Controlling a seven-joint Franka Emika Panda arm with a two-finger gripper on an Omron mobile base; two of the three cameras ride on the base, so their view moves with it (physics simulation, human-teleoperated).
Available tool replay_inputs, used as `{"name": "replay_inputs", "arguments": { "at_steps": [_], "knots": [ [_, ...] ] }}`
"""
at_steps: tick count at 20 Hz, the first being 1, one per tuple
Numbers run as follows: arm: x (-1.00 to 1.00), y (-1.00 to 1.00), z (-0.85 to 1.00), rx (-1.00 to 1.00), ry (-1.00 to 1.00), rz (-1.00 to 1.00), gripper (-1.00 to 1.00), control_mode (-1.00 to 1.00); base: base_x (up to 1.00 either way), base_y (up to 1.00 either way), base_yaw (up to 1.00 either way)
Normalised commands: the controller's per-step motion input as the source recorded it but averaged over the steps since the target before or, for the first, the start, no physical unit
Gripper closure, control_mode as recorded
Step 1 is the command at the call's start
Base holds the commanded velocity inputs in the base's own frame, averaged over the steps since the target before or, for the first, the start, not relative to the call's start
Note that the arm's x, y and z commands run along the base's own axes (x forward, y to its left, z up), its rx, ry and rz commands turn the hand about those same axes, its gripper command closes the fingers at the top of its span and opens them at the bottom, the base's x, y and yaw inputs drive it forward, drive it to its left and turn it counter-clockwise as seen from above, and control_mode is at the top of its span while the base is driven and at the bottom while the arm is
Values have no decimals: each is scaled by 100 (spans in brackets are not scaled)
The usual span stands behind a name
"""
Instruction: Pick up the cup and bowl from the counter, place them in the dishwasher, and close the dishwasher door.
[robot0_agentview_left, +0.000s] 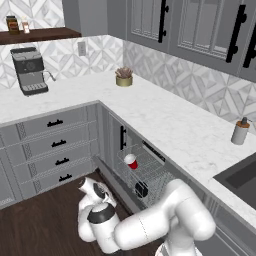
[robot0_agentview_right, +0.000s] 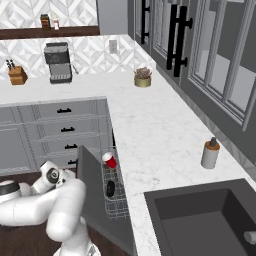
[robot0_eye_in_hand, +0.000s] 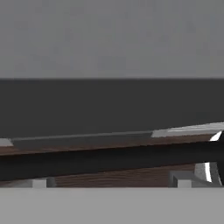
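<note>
With the cup (robot0_agentview_left: 131, 161) and bowl (robot0_agentview_left: 141, 189) racked in the dishwasher (robot0_agentview_left: 150, 175), the pincer (robot0_eye_in_hand: 113, 183), spread wide and empty, meets the half-raised door (robot0_agentview_right: 92, 190); a steady upward push should shut it squarely.

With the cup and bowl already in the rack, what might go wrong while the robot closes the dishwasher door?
1. The cup lies tilted on the wire rack, not upright; it might roll or catch as the rack goes back.
2. The rack stands pulled out over the dishwasher door. If the door rises first, it may jam against it.
3. The open claw sits very near the door's black handle; it could slip off instead of pushing.
</note>
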Motion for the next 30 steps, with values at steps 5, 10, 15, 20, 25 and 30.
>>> {"name": "replay_inputs", "arguments": {
  "at_steps": [5,10,15,20,25,30],
  "knots": [
    [20,-83,10,-32,-13,-31,-100,-100,0,0,0],
    [65,-100,2,-32,-2,-28,-100,-100,0,0,0],
    [60,-99,15,-35,-11,-24,-100,-100,0,0,0],
    [64,-100,0,-27,-12,-19,-100,-100,0,0,0],
    [73,-100,0,-24,-12,-19,-100,-100,0,0,0],
    [82,-100,0,-19,-8,-20,-100,-100,0,0,0]
  ]
}}
